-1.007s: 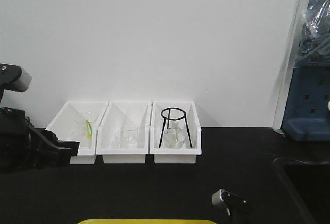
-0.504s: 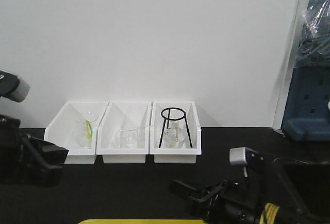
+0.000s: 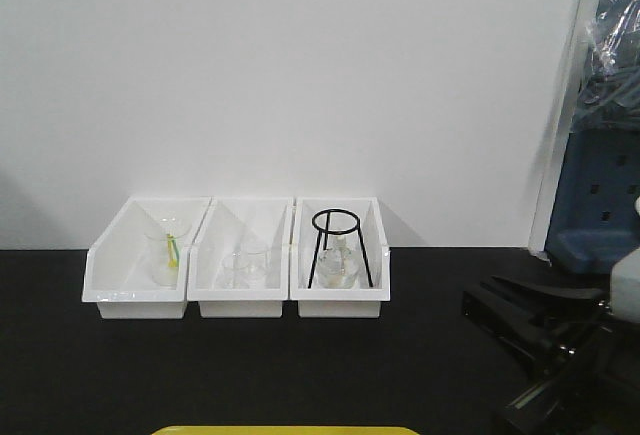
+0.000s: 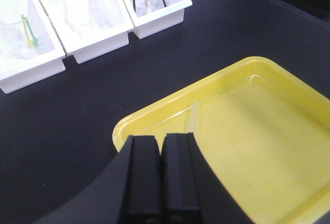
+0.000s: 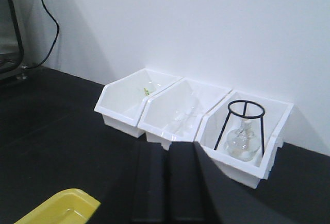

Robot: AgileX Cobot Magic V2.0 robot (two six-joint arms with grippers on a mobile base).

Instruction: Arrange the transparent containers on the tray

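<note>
Fingers of both the left gripper and right gripper sit pressed together, empty. Nearby, the tray lies bare; beyond, transparent containers stay binned, seemingly three. Clear glass risks misjudged grasps.

Clear glass containers upright in white bins; yellow tray flat on black bench.

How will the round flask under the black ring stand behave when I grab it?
The flask looks like thin clear glass, so probably fragile and slippery under the pads. Its bulbous body may roll if tipped. It sits between the black ring stand's legs inside the white bin, so lifting will likely snag the stand.
</note>
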